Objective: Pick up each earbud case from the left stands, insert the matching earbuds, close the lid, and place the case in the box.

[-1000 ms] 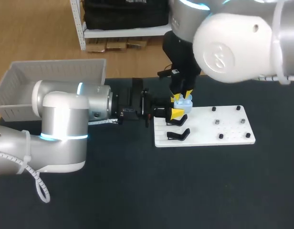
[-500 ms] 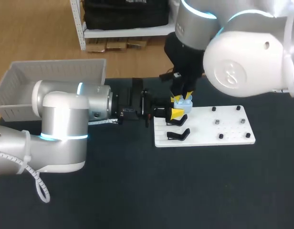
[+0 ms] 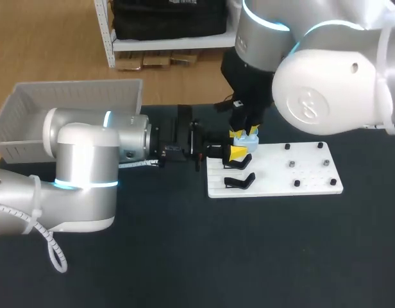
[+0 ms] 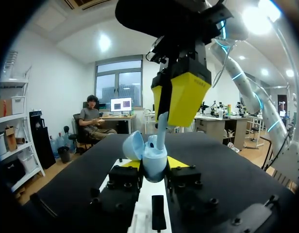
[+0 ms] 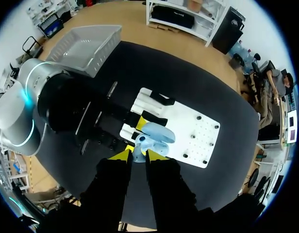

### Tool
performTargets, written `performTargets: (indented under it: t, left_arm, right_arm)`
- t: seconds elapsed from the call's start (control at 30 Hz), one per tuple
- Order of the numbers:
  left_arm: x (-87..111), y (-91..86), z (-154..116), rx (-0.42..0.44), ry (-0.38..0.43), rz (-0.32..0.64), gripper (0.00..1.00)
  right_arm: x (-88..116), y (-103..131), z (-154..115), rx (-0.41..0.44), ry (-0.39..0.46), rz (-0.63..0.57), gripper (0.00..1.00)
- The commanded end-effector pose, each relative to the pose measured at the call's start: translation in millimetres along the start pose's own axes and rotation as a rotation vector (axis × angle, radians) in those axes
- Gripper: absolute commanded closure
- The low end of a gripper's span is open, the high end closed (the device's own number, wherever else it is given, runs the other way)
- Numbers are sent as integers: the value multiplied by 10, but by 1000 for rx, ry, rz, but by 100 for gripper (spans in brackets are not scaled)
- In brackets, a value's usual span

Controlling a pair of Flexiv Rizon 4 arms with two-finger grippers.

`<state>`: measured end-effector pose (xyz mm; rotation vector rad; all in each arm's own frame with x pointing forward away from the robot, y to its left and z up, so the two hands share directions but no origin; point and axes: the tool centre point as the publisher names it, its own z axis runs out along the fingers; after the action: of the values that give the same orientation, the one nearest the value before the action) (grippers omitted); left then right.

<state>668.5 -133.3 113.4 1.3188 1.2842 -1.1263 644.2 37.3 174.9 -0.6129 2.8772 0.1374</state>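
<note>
The light-blue earbud case [image 3: 247,139] is held over the left end of the white board [image 3: 300,183], just above a black stand [image 3: 238,181] that carries nothing. It is gripped by the left claw [image 3: 234,153], which comes in level from the left arm. In the left wrist view the yellow tips are seen pressed against the case [image 4: 154,160] from both sides, so the claw is closed on it. The lid [image 4: 134,145] is open and tilted back, away from the body of the case.

The right claw [image 3: 245,133] is hung straight down over the case from the right arm. Its fingers are drawn narrow — an earbud [image 4: 161,128] of the same pale blue is pinched between them, with its stem showing under the yellow tips and its lower end down in the open case. From the right wrist view the case [image 5: 154,136] is seen just ahead of the right claw [image 5: 140,156], with the left arm's dark claw around it.

The grey box [image 3: 69,102] stands at the far left corner of the dark bench [image 3: 249,256], well apart from the board — nothing can be made out in it.
</note>
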Motion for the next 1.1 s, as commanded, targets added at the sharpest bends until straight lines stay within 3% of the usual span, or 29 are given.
performTargets:
  t: [0.03, 1.1]
  left_arm:
    - [8, -4, 2, -3, -4, 2, 100]
    - [8, -4, 2, -3, -4, 2, 100]
  right_arm:
    - [-7, -6, 17, 3, -3, 3, 100]
    - [-74, -48, 110, 4, 15, 13, 100]
